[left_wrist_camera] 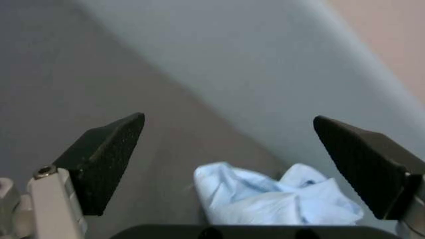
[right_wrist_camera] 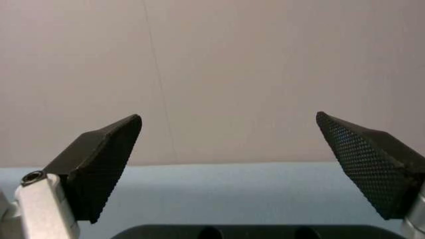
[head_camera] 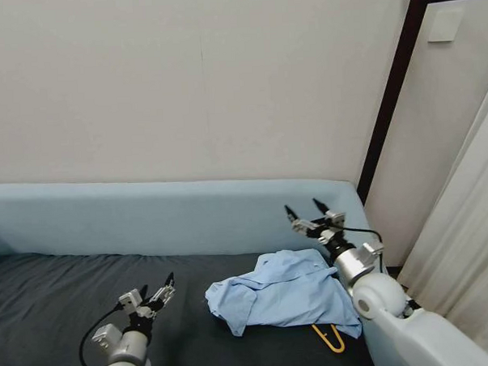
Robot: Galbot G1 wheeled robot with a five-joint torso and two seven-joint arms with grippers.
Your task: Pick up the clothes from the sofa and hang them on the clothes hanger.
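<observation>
Left gripper and right gripper show jaws wide apart, empty, near the blue shirt.

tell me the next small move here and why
Probably bring the left end effector to the light blue shirt: it hangs open beside the crumpled shirt on the sofa seat, nearer than the open right end effector, and nothing is gripped yet. The orange hanger pokes out under the shirt's near edge.
</observation>
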